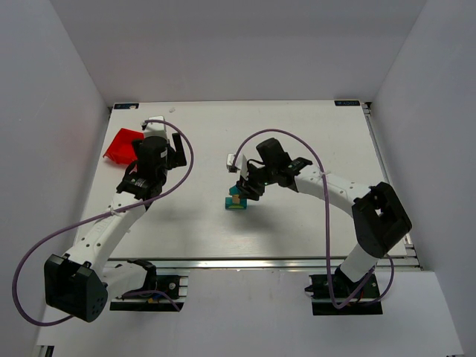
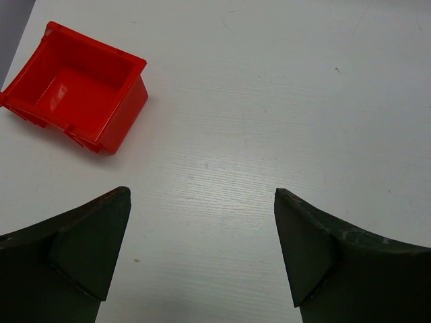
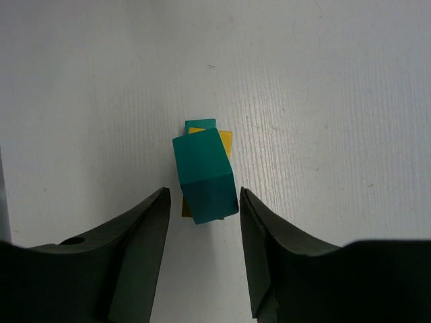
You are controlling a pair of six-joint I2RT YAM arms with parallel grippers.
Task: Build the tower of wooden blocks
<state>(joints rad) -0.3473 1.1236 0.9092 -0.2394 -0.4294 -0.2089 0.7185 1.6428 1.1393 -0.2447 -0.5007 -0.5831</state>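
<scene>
The wood block tower (image 1: 238, 201) stands mid-table, a small stack with a teal top block (image 3: 205, 178), yellow (image 3: 225, 141) showing beneath it and a teal edge behind. The top block sits slightly skewed on the stack. My right gripper (image 1: 249, 190) hangs over the tower, and in the right wrist view its fingers flank the top block (image 3: 203, 195). A narrow gap shows on the left, while the right finger (image 3: 259, 229) is almost touching. My left gripper (image 2: 202, 195) is wide open over bare table, far left of the tower (image 1: 152, 152), holding nothing.
A red plastic bin (image 2: 124, 111) lies by the table's left edge (image 1: 123, 143), just beyond my left gripper. Grey walls enclose the white table on the left, the back and the right.
</scene>
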